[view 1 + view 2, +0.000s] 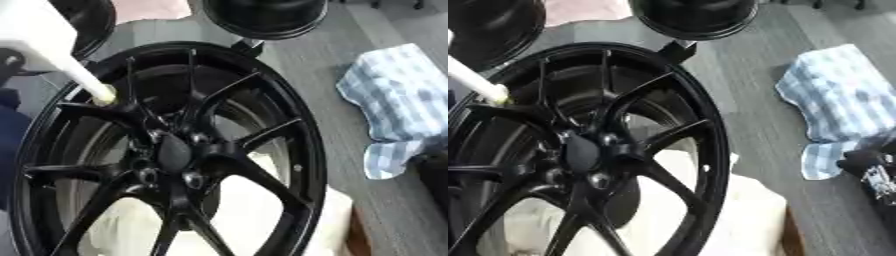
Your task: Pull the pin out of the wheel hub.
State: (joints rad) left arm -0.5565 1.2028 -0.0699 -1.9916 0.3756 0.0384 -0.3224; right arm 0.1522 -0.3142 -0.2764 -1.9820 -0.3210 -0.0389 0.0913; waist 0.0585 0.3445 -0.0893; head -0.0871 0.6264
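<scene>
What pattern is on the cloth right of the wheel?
Blue and white checks on the cloth, best in the left eye view.

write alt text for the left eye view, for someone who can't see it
A large black multi-spoke wheel fills the view, its hub near the middle. A white tapered arm-like part reaches in from the upper left, its pale tip by a spoke. A blue-and-white checked cloth lies on the grey surface to the right.

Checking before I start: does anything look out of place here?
A white tapered piece reaches from the upper left to the spokes of the black wheel; a checked cloth lies crumpled to the wheel's right.
</scene>
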